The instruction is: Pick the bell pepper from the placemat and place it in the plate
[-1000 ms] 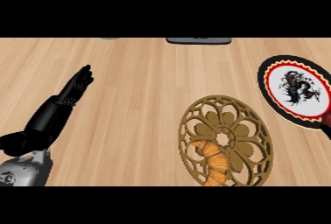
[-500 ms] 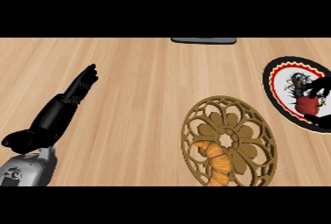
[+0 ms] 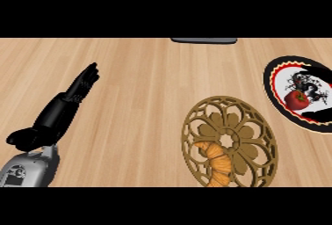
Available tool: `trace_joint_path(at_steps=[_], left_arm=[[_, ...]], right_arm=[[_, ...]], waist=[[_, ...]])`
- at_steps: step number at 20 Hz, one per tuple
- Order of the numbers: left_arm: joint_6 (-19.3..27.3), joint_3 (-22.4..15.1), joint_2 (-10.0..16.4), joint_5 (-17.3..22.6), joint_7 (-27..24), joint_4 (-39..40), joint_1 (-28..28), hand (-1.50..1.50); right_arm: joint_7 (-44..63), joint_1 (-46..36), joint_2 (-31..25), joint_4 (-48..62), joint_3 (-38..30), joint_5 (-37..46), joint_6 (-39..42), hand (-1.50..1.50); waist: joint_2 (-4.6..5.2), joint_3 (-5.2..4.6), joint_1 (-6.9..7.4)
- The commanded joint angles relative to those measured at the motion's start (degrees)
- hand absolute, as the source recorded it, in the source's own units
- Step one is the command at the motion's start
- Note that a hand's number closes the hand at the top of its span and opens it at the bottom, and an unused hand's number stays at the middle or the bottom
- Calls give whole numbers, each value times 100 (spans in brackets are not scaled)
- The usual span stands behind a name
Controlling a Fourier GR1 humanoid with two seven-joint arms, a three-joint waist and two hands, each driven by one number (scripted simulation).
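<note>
counter [image 3: 142, 88] open left of placemat [image 3: 211, 131], plate [image 3: 273, 88] beside

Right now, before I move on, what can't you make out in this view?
- Right hand: head view shows only dark shapes across the plate, cut by the right edge; open or shut cannot be told.
- Pepper: resting on the plate or held above it, unclear; those shapes crowd it.
- Grey object: cut by the top edge, unidentifiable.
- Placemat and croissant: lower ends cut by the bottom edge.
</note>
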Motion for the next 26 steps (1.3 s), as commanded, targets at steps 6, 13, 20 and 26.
trace_joint_path(at_steps=[6,13,20,26], left_arm=[[-53,39,-13,-20,2,48,126,0],[20,127,-5,-36,95,-2,-22,0],[-31,140,-4,5,94,-37,-54,0],[-158,108,80,17,-11,-204,235,0]], right_arm=[[-1162,-335,0,506,-626,-721,1724,-150],[-731,-345,-489,845,-1035,-1413,4016,-150],[-385,-345,-1020,782,-1182,-1781,5238,-150],[-320,-41,-1409,560,-1231,-1986,5447,-150]], waist=[[-21,-2,-58],[-21,6,-139],[-4,20,-138],[-3,46,-41]])
